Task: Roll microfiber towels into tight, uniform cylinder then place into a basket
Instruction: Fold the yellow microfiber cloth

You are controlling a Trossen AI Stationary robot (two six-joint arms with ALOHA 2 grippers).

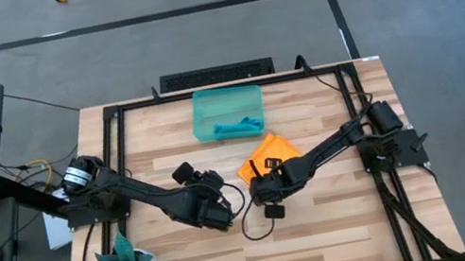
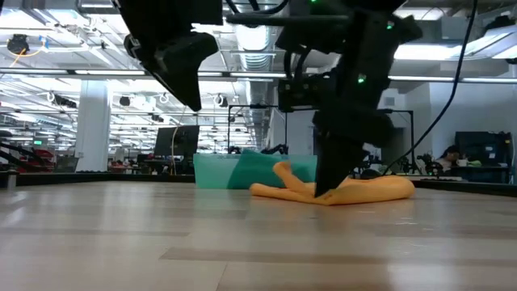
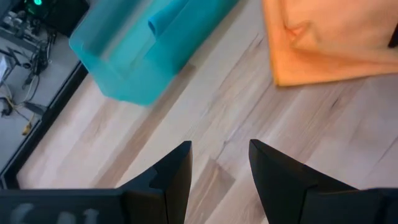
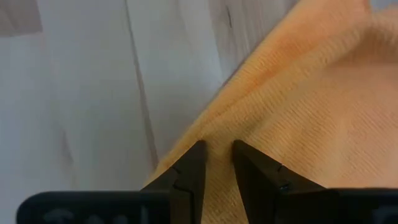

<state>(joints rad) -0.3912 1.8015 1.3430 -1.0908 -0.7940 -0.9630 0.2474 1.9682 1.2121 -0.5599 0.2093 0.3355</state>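
**Orange towel up next, blue one's already binned**

Right gripper (image 4: 214, 163) is down on the near edge of the orange towel (image 1: 271, 153), fingers narrowly apart with the cloth's edge between them, so it looks like a pinch, though I can't tell how firm. Left gripper (image 3: 219, 163) hovers just beside the towel, partly open, holding nothing. Blue towel (image 1: 234, 129) sits rolled in the basket (image 1: 200, 109), just past the orange one. Looks like rolling is only starting; next it needs that edge lifted and folded over tightly.
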